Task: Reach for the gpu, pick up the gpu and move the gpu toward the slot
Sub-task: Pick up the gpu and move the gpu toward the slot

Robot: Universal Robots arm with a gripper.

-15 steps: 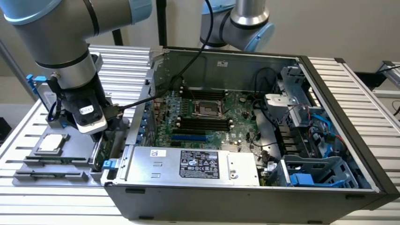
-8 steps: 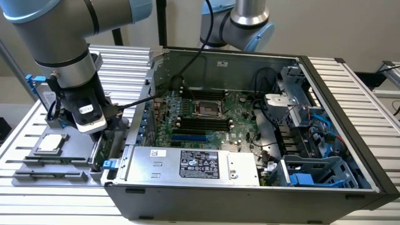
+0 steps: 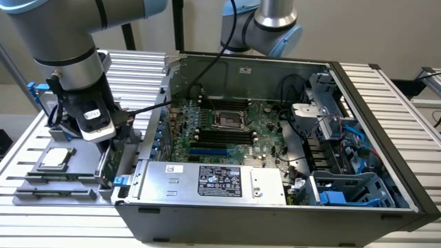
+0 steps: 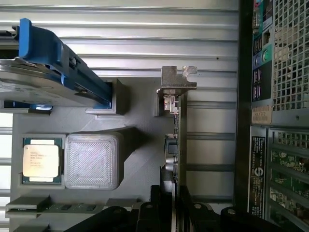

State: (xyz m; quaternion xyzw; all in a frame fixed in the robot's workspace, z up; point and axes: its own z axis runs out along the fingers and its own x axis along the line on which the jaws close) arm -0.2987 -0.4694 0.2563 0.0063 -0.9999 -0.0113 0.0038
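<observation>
Jaws pinch the gpu (image 4: 176, 126), upright in the grey tray (image 4: 140, 150).

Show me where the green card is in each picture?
Exterior view: the gpu stands on edge in the grey tray, at the exterior view's left, just outside the computer case.
Wrist view: the gpu is seen edge-on between the grey tray and the computer case, with its silver bracket at one end.
Shared landmark: the processor chip lying in the tray.
</observation>
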